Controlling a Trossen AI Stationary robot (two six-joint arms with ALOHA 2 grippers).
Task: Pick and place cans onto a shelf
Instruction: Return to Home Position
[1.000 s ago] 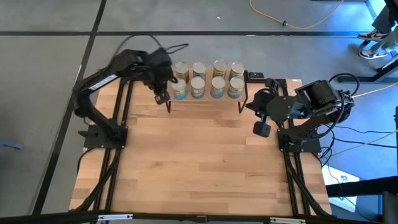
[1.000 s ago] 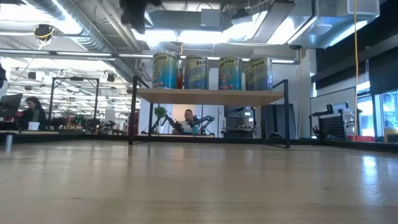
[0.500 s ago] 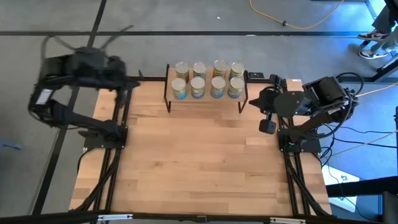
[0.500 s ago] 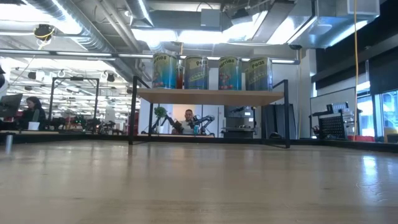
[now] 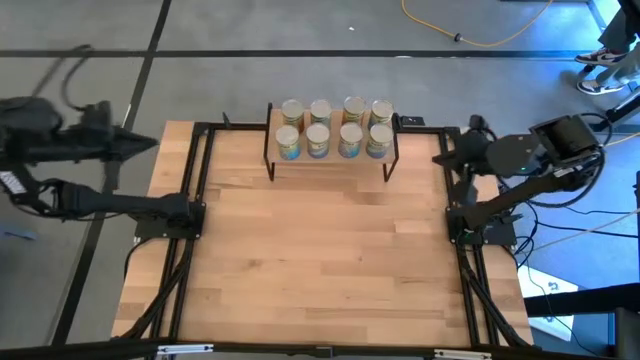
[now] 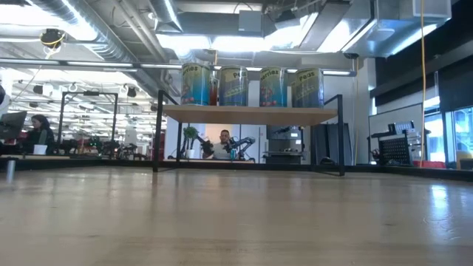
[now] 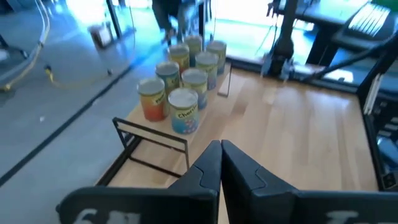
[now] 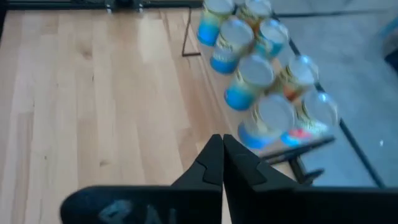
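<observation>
Eight cans (image 5: 333, 127) stand upright in two rows of four on the small wooden shelf (image 5: 330, 161) at the table's far middle. They also show in the low view (image 6: 251, 86), on the shelf board (image 6: 251, 114), and in both wrist views (image 7: 183, 74) (image 8: 261, 74). My left gripper (image 5: 148, 143) is shut and empty, level, just off the table's far left corner; its own wrist view shows the fingertips together (image 7: 220, 152). My right gripper (image 5: 438, 158) is shut and empty near the table's far right corner, right of the shelf; its wrist view shows it too (image 8: 222, 149).
Black rails (image 5: 195, 200) (image 5: 462, 250) run along the table's left and right sides, with each arm's base on them. Bare wooden tabletop (image 5: 320, 260) lies in front of the shelf. A person (image 6: 224, 137) sits far behind the table in the low view.
My left gripper has drawn back from the shelf's left end and swung toward the table's left edge, ending past the far left corner. My right gripper has moved toward the table's right and far edges. The cans and shelf have stayed still.
</observation>
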